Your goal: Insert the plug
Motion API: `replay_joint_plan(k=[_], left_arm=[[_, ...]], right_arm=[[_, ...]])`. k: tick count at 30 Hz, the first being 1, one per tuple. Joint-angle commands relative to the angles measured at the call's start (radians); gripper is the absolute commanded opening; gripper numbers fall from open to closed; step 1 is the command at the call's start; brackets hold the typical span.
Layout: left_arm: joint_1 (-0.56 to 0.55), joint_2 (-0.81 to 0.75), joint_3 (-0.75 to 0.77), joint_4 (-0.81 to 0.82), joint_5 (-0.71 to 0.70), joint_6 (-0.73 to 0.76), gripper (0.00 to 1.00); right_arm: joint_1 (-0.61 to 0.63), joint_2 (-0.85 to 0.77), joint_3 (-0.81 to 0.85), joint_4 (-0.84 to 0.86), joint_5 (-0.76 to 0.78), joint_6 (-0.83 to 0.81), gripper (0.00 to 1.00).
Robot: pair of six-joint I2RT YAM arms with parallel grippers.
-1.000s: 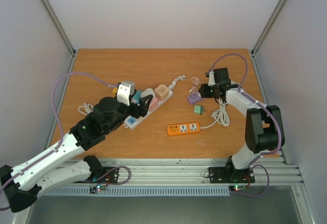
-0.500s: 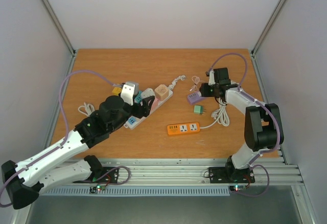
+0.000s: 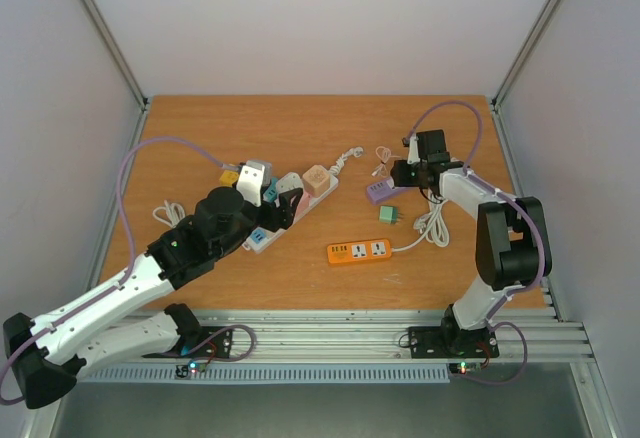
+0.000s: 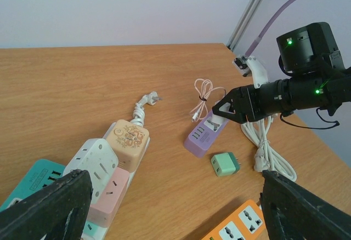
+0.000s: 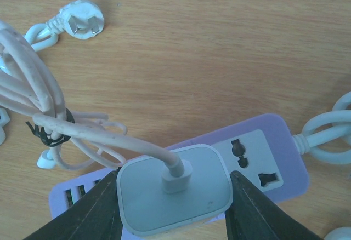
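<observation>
The plug is a white square charger with a thin white cable coming out of its top. My right gripper is shut on it, one finger on each side. The plug sits over the middle of the purple power strip, next to a bare socket; whether its pins are seated is hidden. From above, the right gripper is at the purple strip on the right of the table. My left gripper is open and holds nothing, above the white multi-socket strip.
A green adapter lies just in front of the purple strip, and an orange power strip lies nearer the front edge. A coiled white cord lies to the right. The white strip carries several coloured adapters.
My left arm has shifted slightly to the right over the white strip. The right gripper has barely moved and keeps its hold on the plug.
</observation>
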Motion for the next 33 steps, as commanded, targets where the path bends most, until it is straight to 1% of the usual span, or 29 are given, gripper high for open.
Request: replay_joint_plan(k=[1, 4, 8, 14, 19, 24, 28, 30, 33], left_arm=[[-0.001, -0.01, 0.026, 0.025, -0.015, -0.009, 0.84], [-0.001, -0.015, 0.02, 0.03, -0.014, -0.009, 0.84], [-0.001, -0.015, 0.018, 0.035, -0.014, -0.009, 0.84], [-0.001, -0.012, 0.018, 0.037, -0.017, -0.009, 0.84], [-0.001, -0.011, 0.016, 0.039, -0.018, -0.011, 0.84], [-0.001, -0.013, 0.015, 0.034, -0.025, -0.011, 0.84], [0.0, -0.02, 0.009, 0.032, -0.031, -0.013, 0.84], [0.0, -0.023, 0.006, 0.032, -0.033, -0.014, 0.84], [0.0, -0.023, 0.003, 0.032, -0.037, -0.014, 0.84]], right_arm=[[-0.006, 0.002, 0.013, -0.021, 0.012, 0.008, 0.31], [-0.005, -0.008, -0.002, -0.023, -0.002, 0.022, 0.31], [-0.005, -0.009, -0.008, -0.035, -0.06, 0.05, 0.32], [0.006, -0.018, -0.035, -0.017, -0.135, 0.15, 0.33], [0.076, -0.023, -0.064, 0.003, -0.057, 0.221, 0.32], [0.161, -0.037, -0.108, 0.053, 0.07, 0.262, 0.32], [0.23, -0.048, -0.162, 0.132, 0.136, 0.268, 0.32], [0.262, -0.05, -0.19, 0.172, 0.209, 0.26, 0.31], [0.3, -0.051, -0.233, 0.232, 0.263, 0.232, 0.32]])
